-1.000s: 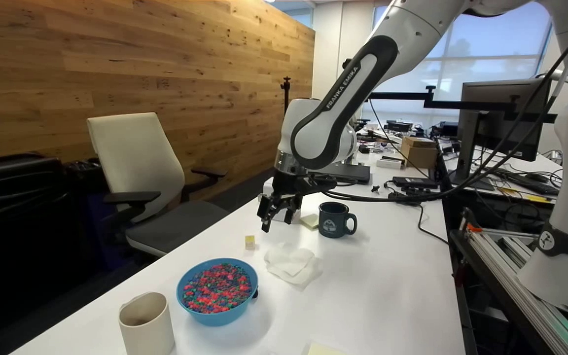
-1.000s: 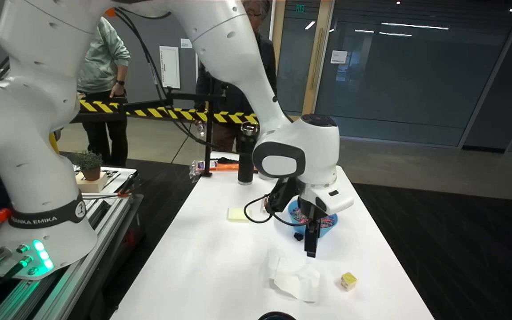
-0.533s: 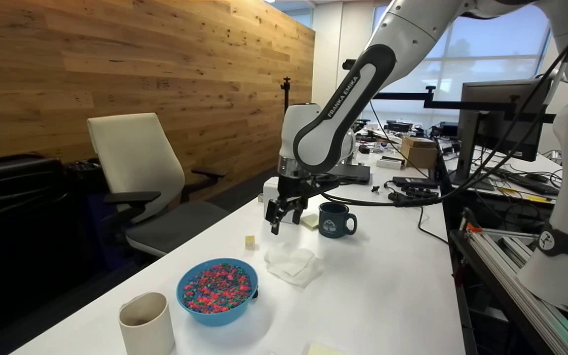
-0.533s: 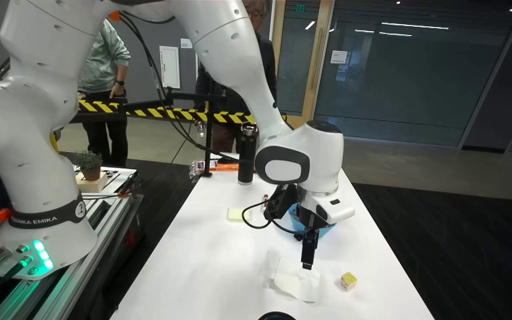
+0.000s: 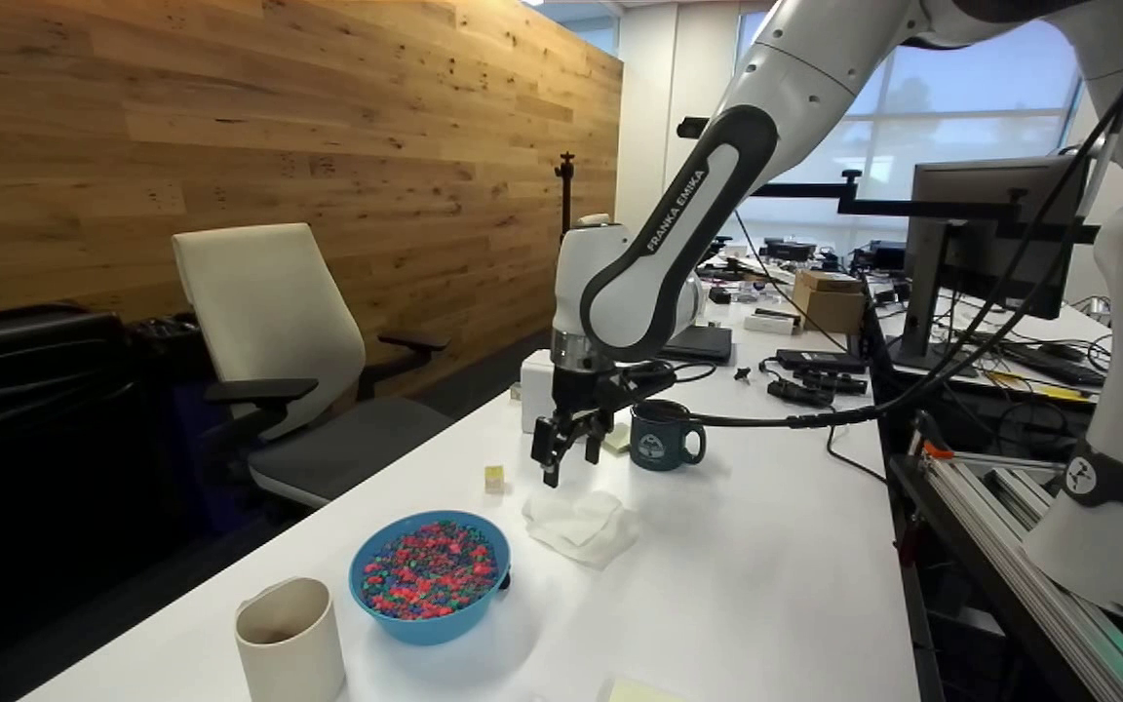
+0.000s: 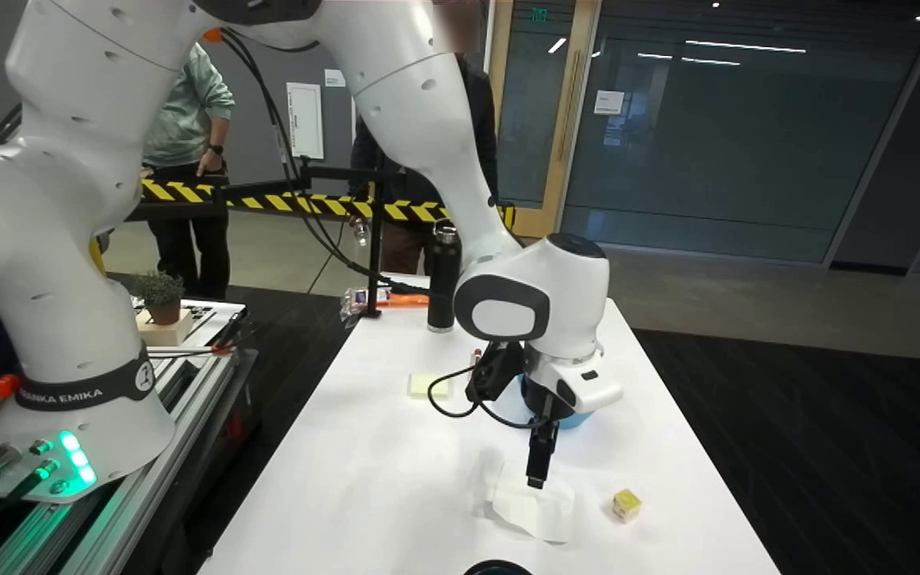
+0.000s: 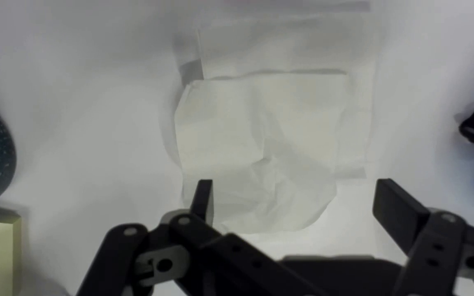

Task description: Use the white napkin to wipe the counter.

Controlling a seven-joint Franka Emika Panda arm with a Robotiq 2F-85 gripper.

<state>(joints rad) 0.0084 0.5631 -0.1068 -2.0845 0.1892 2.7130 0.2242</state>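
The white napkin (image 5: 581, 531) lies creased and partly folded on the white counter (image 5: 747, 595). Its wrinkled layers also show in the wrist view, where the napkin (image 7: 261, 123) fills the middle. My gripper (image 5: 571, 468) hangs above the counter, over the napkin's edge in this exterior view. Its jaws stand wide apart in the wrist view, with nothing held between the fingers (image 7: 401, 213); the near part of the napkin shows below the gap. The gripper (image 6: 536, 484) appears over the napkin in an exterior view too, apparently not touching it.
A dark mug (image 5: 659, 439) and a white box (image 5: 535, 390) stand behind the napkin. On its near side are a blue bowl (image 5: 435, 632) of coloured bits and a cream cup (image 5: 290, 643). A small cube (image 6: 626, 505) sits beside the napkin. A black bottle (image 6: 444, 279) stands farther along.
My gripper has come down closer to the napkin and shifted sideways over it, staying open. The napkin and the other objects have not moved.
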